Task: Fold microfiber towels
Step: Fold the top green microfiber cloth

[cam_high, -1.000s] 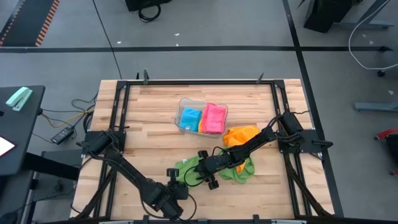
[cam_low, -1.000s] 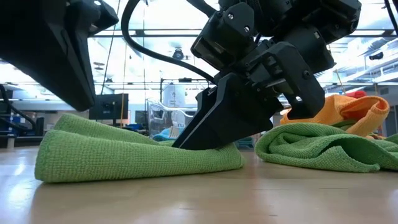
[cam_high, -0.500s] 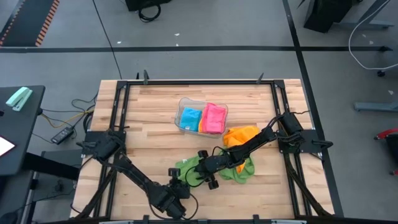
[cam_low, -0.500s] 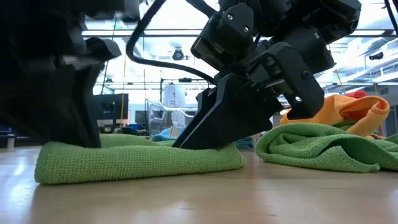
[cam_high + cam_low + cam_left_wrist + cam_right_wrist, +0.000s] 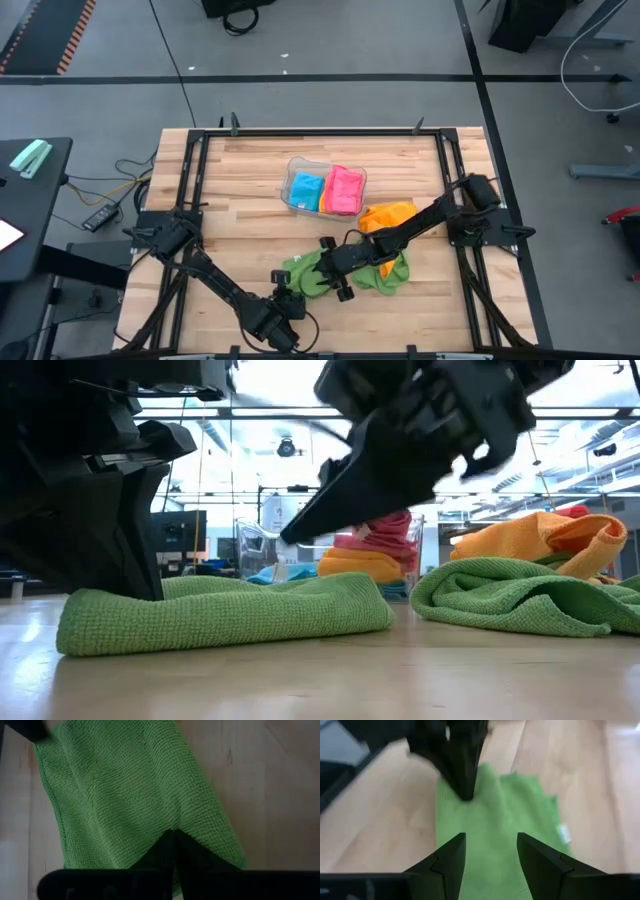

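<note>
A folded green microfiber towel (image 5: 300, 274) (image 5: 220, 615) lies flat on the wood near the table's front. My left gripper (image 5: 285, 297) (image 5: 172, 840) is shut, its tips down on the towel's near-left end. My right gripper (image 5: 315, 275) (image 5: 490, 852) hangs open just above the towel's right part and touches nothing. A second green cloth (image 5: 520, 595) lies crumpled to the right, with an orange towel (image 5: 388, 217) beside it. Blue (image 5: 306, 189) and pink (image 5: 344, 189) towels sit in the clear tray (image 5: 297, 164). My left gripper presses its shut fingers (image 5: 135, 575) down on the folded green towel's near-left end (image 5: 150, 820). The fingers come slanting down from the table's near-left side. The towel lies flat on the table under them.
The clear tray stands at the table's middle, toward the far edge. A black frame rail (image 5: 320, 133) runs around the table. Bare wood shows left of the green towel and along the near edge.
My left gripper has come down onto the green towel's near-left end and stayed there. In the last half second my right gripper has lifted off the towel's right part, still open. The towel has kept its place and shape.
</note>
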Robot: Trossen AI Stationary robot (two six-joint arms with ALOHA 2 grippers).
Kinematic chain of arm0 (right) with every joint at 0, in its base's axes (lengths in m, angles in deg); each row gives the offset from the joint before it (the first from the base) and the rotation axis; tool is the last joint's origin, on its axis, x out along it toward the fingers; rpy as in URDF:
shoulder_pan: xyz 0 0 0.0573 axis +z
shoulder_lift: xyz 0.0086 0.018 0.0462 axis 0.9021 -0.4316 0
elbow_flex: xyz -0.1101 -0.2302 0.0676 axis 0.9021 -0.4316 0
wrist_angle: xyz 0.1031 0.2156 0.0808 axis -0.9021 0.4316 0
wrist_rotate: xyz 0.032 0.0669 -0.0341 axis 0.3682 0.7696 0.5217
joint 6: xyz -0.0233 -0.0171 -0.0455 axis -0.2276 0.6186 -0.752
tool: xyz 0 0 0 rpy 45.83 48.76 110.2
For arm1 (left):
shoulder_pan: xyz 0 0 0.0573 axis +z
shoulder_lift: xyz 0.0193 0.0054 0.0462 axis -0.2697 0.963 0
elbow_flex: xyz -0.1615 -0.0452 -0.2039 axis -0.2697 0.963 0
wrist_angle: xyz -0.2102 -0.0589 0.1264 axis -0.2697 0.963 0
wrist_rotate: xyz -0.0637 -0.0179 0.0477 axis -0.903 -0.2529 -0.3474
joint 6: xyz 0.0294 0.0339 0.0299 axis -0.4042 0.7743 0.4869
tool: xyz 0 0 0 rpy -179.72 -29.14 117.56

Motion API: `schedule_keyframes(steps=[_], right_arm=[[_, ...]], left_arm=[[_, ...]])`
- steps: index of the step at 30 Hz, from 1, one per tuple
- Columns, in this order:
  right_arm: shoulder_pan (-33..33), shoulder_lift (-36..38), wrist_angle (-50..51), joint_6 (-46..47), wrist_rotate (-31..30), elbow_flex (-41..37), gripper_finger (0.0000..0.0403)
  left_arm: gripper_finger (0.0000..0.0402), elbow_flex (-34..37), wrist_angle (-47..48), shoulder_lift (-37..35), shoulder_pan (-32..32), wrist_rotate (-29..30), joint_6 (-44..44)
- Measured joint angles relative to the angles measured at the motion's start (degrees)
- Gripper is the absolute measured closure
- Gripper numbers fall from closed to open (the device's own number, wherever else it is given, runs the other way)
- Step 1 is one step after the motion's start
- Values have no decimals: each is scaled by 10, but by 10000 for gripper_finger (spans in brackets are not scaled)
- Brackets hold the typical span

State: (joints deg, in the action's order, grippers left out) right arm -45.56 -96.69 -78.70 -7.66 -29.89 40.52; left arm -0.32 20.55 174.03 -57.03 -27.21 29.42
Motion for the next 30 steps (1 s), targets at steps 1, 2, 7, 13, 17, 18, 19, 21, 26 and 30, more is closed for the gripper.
schedule_keyframes(steps=[1,2,7,13,17,18,19,21,26,30], right_arm=[[-1,11,11,-3,0,0,217],[-2,21,16,-5,0,0,217],[-9,52,55,-19,0,1,217],[-9,53,63,-23,0,-3,217],[-9,53,63,-24,0,-6,217],[-9,52,61,-24,0,-7,217],[-9,51,57,-24,0,-9,217],[-9,49,47,-22,0,-18,217],[-11,49,10,-20,-8,-50,217],[-22,48,-9,2,-15,-70,217]], left_arm=[[381,0,0,0,0,-1,0],[383,0,0,0,0,-2,0],[383,0,0,-1,0,-2,4],[378,1,4,-39,-5,-10,35],[384,1,7,-62,-10,-9,62],[385,1,10,-68,-10,-9,66],[386,1,15,-74,-10,-8,72],[387,1,22,-82,-9,-5,72],[383,1,42,-83,-8,-4,73],[374,1,40,-83,-2,-4,70]])
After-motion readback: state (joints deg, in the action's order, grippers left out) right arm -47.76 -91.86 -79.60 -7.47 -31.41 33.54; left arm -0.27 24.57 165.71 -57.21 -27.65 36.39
